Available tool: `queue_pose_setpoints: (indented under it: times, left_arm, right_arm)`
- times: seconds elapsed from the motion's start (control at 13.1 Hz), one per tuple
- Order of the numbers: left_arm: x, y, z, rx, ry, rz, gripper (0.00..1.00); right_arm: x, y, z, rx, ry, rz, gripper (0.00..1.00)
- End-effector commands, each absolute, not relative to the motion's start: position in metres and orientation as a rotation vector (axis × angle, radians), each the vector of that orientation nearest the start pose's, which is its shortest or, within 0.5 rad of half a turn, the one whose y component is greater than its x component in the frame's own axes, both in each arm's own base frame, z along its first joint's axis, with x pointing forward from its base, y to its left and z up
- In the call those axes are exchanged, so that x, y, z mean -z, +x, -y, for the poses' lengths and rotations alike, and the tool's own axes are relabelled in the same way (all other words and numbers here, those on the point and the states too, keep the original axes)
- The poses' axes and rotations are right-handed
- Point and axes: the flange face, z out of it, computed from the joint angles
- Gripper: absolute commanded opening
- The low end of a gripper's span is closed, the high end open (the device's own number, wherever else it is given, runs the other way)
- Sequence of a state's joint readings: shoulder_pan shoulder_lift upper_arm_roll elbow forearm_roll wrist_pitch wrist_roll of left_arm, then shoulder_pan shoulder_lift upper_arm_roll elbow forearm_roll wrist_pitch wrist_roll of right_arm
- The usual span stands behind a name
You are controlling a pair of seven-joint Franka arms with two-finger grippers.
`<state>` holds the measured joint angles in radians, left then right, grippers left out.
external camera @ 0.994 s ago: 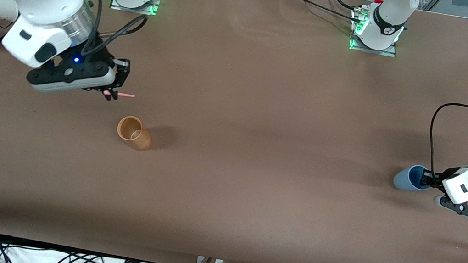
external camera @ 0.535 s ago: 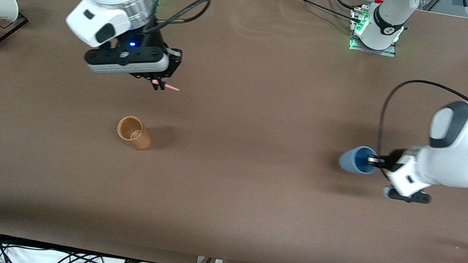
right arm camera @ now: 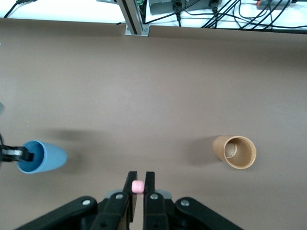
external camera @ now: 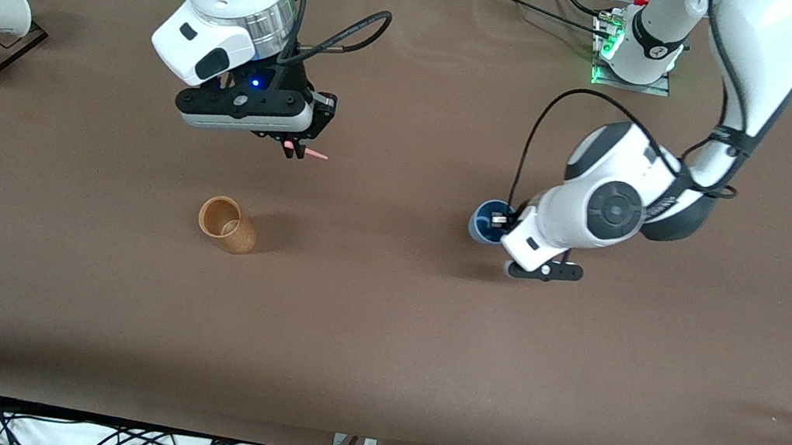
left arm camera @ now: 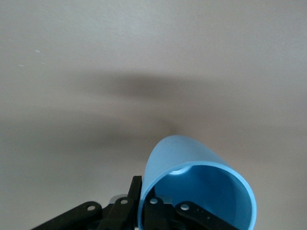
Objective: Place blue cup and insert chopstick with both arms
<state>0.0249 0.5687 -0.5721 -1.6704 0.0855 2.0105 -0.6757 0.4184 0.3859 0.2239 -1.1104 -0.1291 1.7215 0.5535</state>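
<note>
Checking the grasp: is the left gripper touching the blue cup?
Touching: the left wrist view shows the left gripper clamped on the blue cup at its rim.

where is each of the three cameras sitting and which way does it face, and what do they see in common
Front view: high across the table, facing both bases; shows both arms, the left gripper holding the blue cup, the right gripper holding the chopstick.
Left wrist view: on the left wrist, looking down past its fingers clamped on the cup's rim.
Right wrist view: on the right wrist, looking down past its fingers at the table, the brown cup.
Shared: the blue cup shows in all three.
</note>
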Motion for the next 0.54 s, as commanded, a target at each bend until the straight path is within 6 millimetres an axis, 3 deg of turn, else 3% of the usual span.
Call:
queue_pose_setpoints:
  times: [0.0,0.15,0.38,0.46]
  left_arm:
    - [-0.276,0.567,0.335,-0.332,-3.151,0.232,0.0]
    - [-0.256,0.549,0.363,-0.369,-3.141,0.187,0.0]
    - [-0.251,0.541,0.373,-0.377,-3.138,0.156,0.0]
    - [-0.248,0.542,0.373,-0.374,-3.143,0.159,0.06]
  right_arm:
    - [-0.633,0.585,-0.348,0.352,-3.038,0.102,0.09]
    - [-0.635,0.589,-0.337,0.352,-3.042,0.126,0.09]
    - [-0.636,0.587,-0.336,0.343,-3.048,0.121,0.09]
    - [-0.636,0.586,-0.338,0.345,-3.046,0.123,0.09]
